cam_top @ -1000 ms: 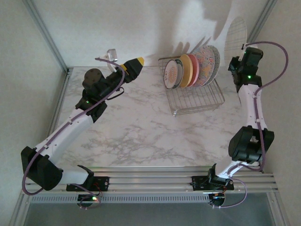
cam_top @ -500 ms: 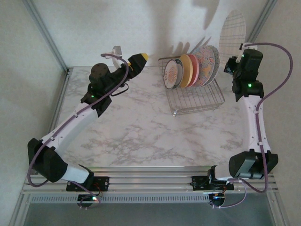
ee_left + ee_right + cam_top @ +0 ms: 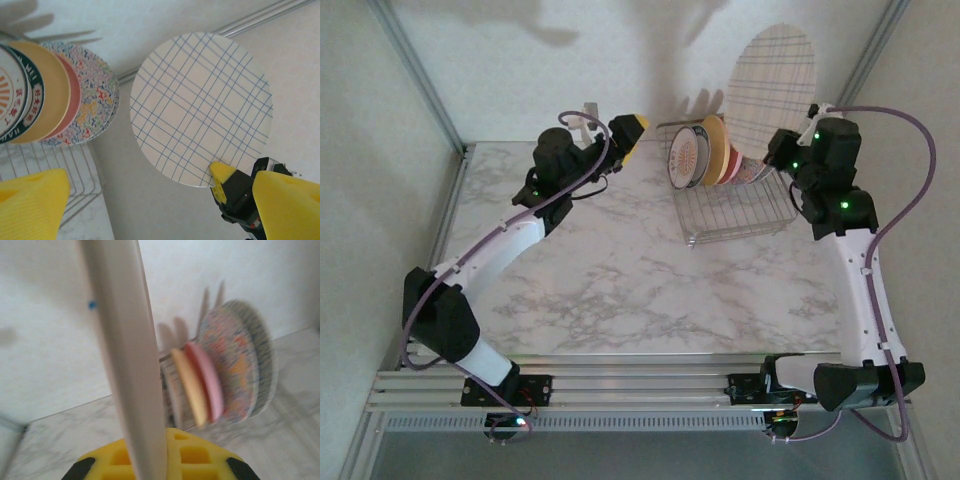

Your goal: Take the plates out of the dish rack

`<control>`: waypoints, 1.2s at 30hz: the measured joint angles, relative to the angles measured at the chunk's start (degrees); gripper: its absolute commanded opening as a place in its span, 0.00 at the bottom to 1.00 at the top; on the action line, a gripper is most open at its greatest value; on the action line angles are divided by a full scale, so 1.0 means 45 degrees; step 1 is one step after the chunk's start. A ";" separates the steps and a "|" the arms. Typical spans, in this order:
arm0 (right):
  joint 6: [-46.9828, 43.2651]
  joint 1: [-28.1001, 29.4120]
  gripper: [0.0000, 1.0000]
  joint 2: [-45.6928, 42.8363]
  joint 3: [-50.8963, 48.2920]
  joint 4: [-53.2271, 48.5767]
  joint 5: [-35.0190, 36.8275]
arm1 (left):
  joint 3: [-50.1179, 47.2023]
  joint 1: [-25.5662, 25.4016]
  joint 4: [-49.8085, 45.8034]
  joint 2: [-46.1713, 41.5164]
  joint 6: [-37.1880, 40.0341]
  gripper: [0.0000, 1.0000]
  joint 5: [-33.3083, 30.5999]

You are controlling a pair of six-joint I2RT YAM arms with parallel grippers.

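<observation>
One grid-lined plate [image 3: 200, 105] sits pinched at its lower rim by the right gripper [image 3: 225, 176], upright at the upper right of the overhead view, lifted clear of the dish rack [image 3: 740, 215]. It is probably rigid, glazed and breakable, and a rim pinch may let it swing. The left gripper [image 3: 628, 135] gapes wide and empty. At least six plates stand on edge in the rack: orange-motif plate [image 3: 7, 100], green-rimmed plate, yellow plate [image 3: 47, 90], pink plate [image 3: 74, 95], floral plate [image 3: 95, 100], speckled plate [image 3: 264, 365].

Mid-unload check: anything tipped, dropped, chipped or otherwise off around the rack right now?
Nothing stands out. The grid-lined plate is up clear of the dish rack, pinched at its rim by the right gripper, and looks intact. The other plates stand side by side in the rack's slots. I see nothing spilled or broken.
</observation>
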 measured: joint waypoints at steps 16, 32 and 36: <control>0.5984 0.1758 0.00 0.2832 0.0996 0.0102 -0.4439 | 0.0908 0.0000 -0.1005 0.1064 -0.0529 0.72 0.0704; 0.6815 0.1758 0.00 0.3211 0.1579 0.0393 -0.5217 | 0.1277 0.0165 -0.3920 0.0889 -0.0155 0.75 -0.1200; 0.7257 0.1758 0.00 0.3536 0.1632 0.0831 -0.5795 | 0.1234 0.0345 -0.3419 0.0903 -0.0559 0.71 -0.1122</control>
